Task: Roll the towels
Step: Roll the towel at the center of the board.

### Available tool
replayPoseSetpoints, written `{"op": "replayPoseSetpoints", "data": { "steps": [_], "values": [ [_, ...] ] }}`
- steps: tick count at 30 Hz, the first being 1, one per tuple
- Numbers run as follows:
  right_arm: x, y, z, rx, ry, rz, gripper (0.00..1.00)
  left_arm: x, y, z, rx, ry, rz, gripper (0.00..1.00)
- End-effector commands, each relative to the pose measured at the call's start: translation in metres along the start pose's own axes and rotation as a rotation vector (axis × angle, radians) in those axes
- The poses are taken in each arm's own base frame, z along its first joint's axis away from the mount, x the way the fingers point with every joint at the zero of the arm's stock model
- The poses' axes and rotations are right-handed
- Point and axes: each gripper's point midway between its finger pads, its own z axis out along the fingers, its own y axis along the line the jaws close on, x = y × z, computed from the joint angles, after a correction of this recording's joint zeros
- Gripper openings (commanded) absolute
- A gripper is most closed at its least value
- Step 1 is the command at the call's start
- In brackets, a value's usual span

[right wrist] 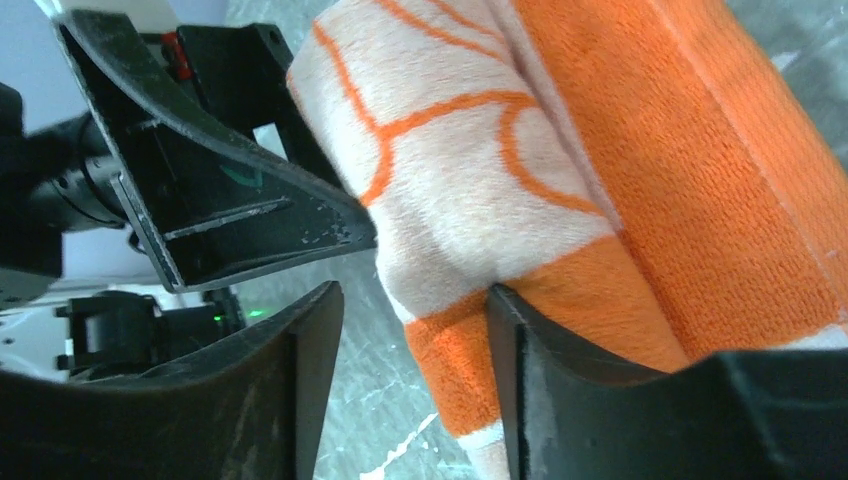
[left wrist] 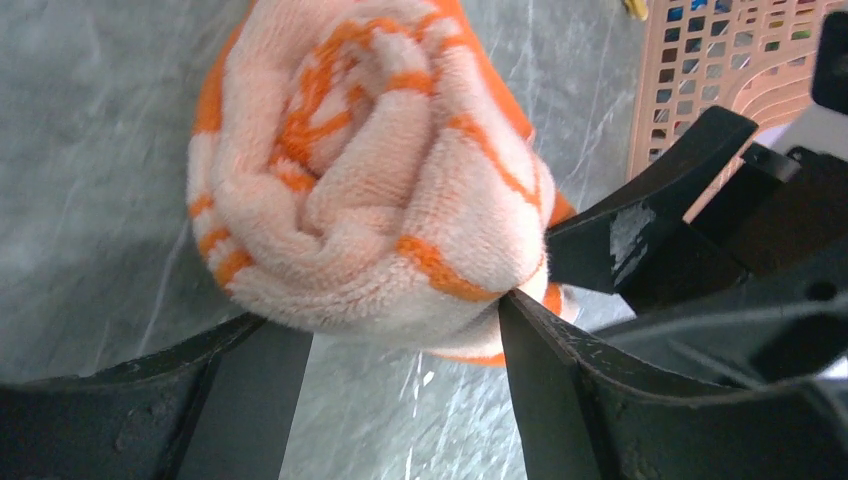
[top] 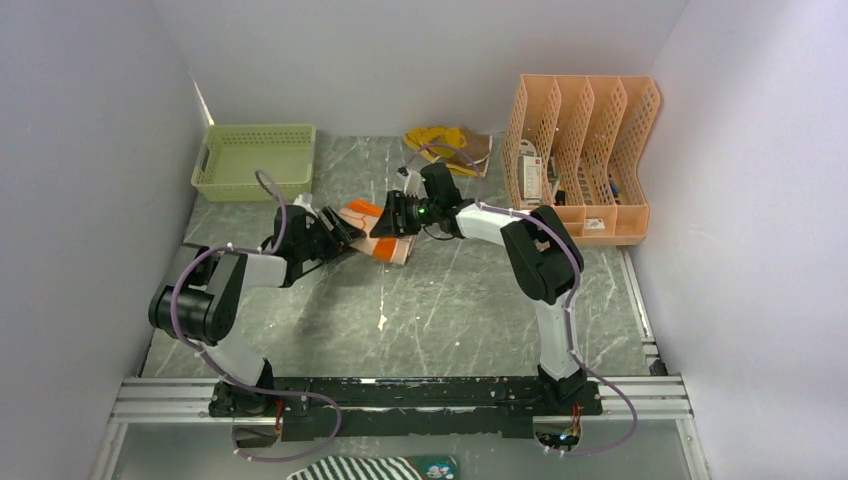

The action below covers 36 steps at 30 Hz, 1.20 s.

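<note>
I work on a grey marble-veined table [top: 450,310] boxed in by plain pale walls at the left, back and right. At the far left corner a green perforated basket [top: 255,160] sits close to the left wall, and bare stone runs from it down to my left arm. My left gripper [left wrist: 385,325] lies low over the table, just right of the basket. Its jaws are spread wide, and both tips touch the underside of the rolled end of the orange towel [left wrist: 370,170] without squeezing it. That towel is in the middle of the table toward the back, rolled on my left side and flat on my right. My right gripper [right wrist: 413,300] meets it from the other side. Its jaws stand apart with stone showing between them, one finger against the flat orange part and the other clear of the cloth. The two grippers nearly touch across the towel. Behind the right gripper, the yellow towel [top: 440,138] lies bunched near the back wall. A peach slotted file rack [top: 580,150] fills the far right corner. The widest free stone is the near half, between my arms and the metal rail [top: 400,395] at the front edge. A striped cloth [top: 370,468] lies below that rail.
</note>
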Motion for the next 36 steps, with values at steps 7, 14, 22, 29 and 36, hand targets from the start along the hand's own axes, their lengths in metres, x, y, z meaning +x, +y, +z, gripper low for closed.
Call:
{"op": "replayPoseSetpoints", "data": {
  "steps": [7,14,22,29,36],
  "values": [
    [-0.034,0.021,-0.029,0.316,-0.035,-0.485,0.70,-0.028,-0.016,0.029,-0.050,0.014,0.100,0.79],
    [-0.040,0.031,-0.043,0.502,-0.089,-0.848,0.79,-0.030,-0.010,0.047,-0.090,0.069,0.110,0.78],
    [-0.043,-0.001,-0.018,0.579,-0.019,-0.865,0.80,-0.039,-0.014,0.058,-0.120,0.087,0.146,0.78],
    [-0.039,-0.028,-0.002,0.631,0.030,-0.880,0.80,-0.045,-0.016,0.062,-0.138,0.090,0.162,0.78],
    [-0.024,-0.063,0.001,0.683,0.081,-0.745,0.71,-0.065,-0.023,0.046,-0.172,0.031,0.185,0.78]
  ]
}}
